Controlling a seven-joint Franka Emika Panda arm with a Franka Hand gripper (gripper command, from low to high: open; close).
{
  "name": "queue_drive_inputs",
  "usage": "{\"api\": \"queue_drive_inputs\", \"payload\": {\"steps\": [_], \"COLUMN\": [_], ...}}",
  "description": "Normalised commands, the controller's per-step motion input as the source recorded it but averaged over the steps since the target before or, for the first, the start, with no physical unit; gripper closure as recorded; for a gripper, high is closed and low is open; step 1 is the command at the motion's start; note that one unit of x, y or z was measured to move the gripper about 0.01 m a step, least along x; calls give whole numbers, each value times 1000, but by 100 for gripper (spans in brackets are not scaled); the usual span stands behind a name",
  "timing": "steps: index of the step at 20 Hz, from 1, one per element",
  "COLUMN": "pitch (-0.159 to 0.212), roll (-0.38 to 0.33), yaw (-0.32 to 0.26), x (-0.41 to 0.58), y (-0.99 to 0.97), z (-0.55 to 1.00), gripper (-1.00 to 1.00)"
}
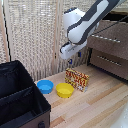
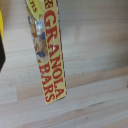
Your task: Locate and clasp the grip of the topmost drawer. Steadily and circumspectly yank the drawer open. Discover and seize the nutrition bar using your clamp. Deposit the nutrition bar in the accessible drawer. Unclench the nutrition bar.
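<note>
Seizing step: the clamp point(image 1: 70, 61) hovers above the nutrition bar point(image 1: 77, 79) on the desk point(image 1: 100, 105), fingers open; next, descend and grip.

Nutrition bar point(image 1: 77, 80) upright on edge, wooden tabletop; topmost drawer point(image 1: 111, 40) open.

Exterior view: raised, off the arm, looking down and across the wooden worktop point(image 1: 100, 107) toward curtain point(image 1: 35, 35) and dresser point(image 1: 112, 47); mid-distance, whole scene in. Wrist view: close, facing straight down on the planks. Shared: the nutrition bar point(image 1: 77, 80) point(image 2: 49, 52) (label legible only from wrist) and surrounding wood.
</note>
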Motion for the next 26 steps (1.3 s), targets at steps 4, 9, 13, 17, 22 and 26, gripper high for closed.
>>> {"api": "queue_drive_inputs", "payload": {"steps": [4, 9, 13, 17, 22, 26], "pitch": [34, 16, 13, 45, 75, 105], "roll": [32, -15, -54, -57, 2, 41], "yaw": [-34, -7, -38, -33, 15, 51], "x": [203, 82, 0, 14, 45, 79], "y": [-89, -177, -101, -45, -16, -34], "z": [-99, -251, -356, -395, -527, -262], "gripper": [-100, -100, -100, -100, -100, 100]}}
